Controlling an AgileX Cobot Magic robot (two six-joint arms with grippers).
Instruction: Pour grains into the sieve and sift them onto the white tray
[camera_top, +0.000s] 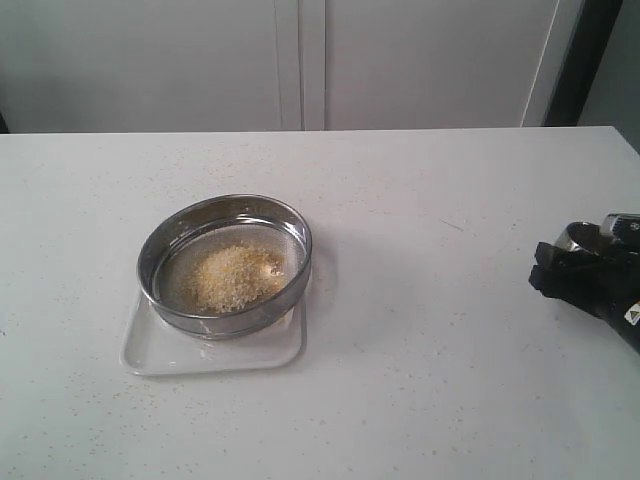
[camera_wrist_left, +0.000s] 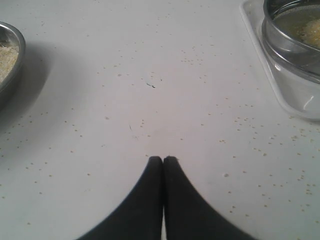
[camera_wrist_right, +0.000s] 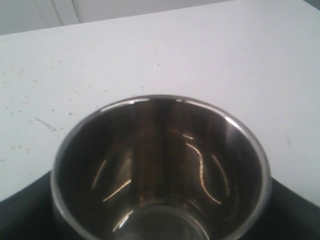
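Observation:
The sieve (camera_top: 228, 322) stands on the white tray (camera_top: 160, 352) left of the table's middle, with a golden and pale heap of grains (camera_top: 235, 275) on its mesh. In the left wrist view the sieve (camera_wrist_left: 290, 47) and tray (camera_wrist_left: 295, 97) lie off to one side, apart from my left gripper (camera_wrist_left: 163, 159), which is shut on nothing just above the bare table. At the table's right edge my right gripper (camera_top: 582, 268) is shut on a small steel cup (camera_wrist_right: 160, 165). The cup is upright and looks empty inside.
A steel bowl (camera_wrist_left: 7, 75) holding pale grains (camera_wrist_left: 5, 59) sits at the edge of the left wrist view. Stray grains (camera_wrist_left: 250, 122) speckle the white tabletop (camera_top: 430, 330) around the tray. A white wall stands behind the table's far edge.

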